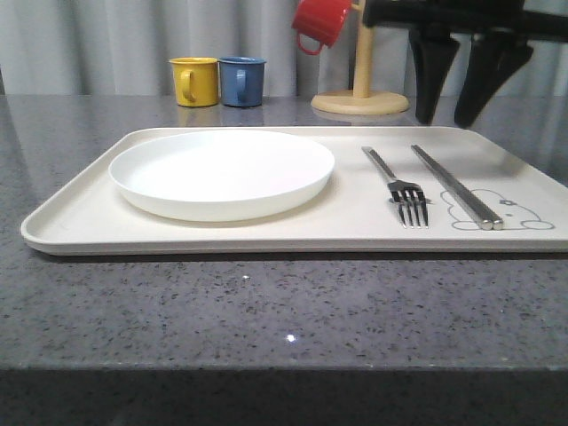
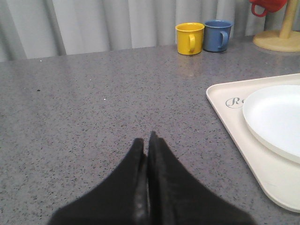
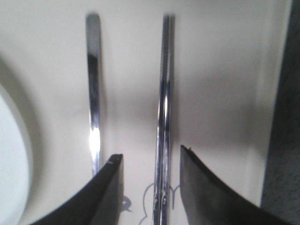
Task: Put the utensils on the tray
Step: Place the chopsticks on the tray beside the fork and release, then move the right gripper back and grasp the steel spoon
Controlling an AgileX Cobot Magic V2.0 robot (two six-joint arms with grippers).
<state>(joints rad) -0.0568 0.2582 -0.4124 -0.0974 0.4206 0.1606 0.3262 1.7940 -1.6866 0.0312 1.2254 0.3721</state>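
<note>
Front view: right gripper (image 1: pixel 454 89) half open, empty, above chopsticks (image 1: pixel 455 185) lying beside fork (image 1: pixel 397 185) on tray (image 1: pixel 80 217), left gripper (image 2: pixel 146 146) pinched shut, empty — swing clear above tray, leaving chopsticks undisturbed.

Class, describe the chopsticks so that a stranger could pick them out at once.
Find the cream tray. On its right half, right of the white plate, lie two metal pieces. The chopsticks are the rightmost: a tineless flat pair crossing the rabbit drawing, unlike the fork.
</note>
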